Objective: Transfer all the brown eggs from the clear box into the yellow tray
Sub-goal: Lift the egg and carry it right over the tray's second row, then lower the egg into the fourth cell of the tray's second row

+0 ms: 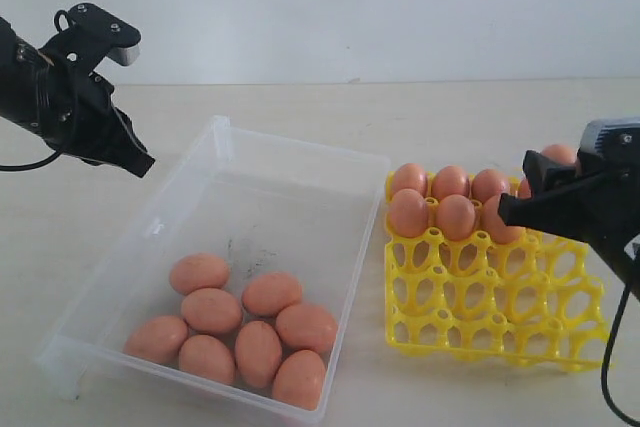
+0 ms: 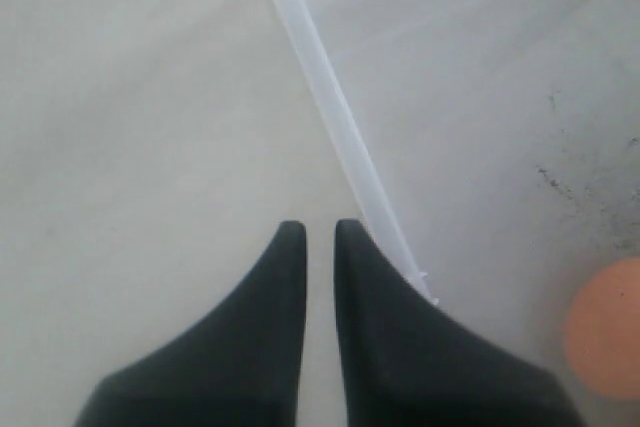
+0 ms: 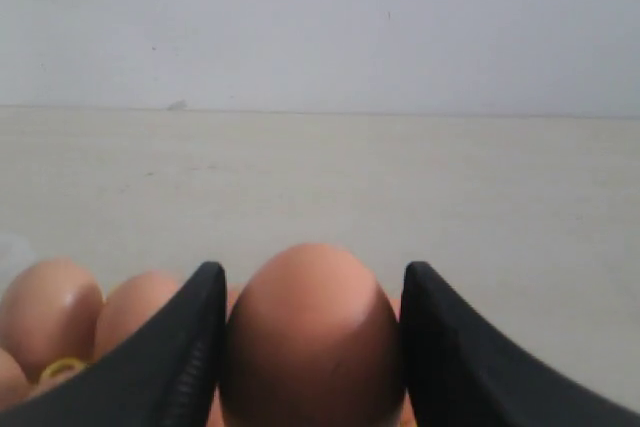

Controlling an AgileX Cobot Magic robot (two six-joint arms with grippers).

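Note:
Several brown eggs (image 1: 250, 332) lie in the near end of the clear box (image 1: 300, 162). On the right stands the yellow tray (image 1: 500, 317), with several eggs (image 1: 450, 184) in its far rows. My right gripper (image 1: 512, 197) hangs over the tray's second row, shut on a brown egg (image 1: 495, 225). The right wrist view shows that egg (image 3: 310, 347) filling the gap between my right gripper's (image 3: 312, 277) jaws. My left gripper (image 1: 145, 162) is raised beyond the box's far left wall, shut and holding nothing. In the left wrist view, my left gripper (image 2: 320, 232) sits beside the box rim (image 2: 330, 107), with one egg (image 2: 605, 327) at the edge.
The box and tray stand side by side on a pale tabletop (image 1: 450, 117) with a white wall behind. The tray's near rows (image 1: 480, 332) are bare cups. The box's far half (image 1: 270, 207) holds only dark specks.

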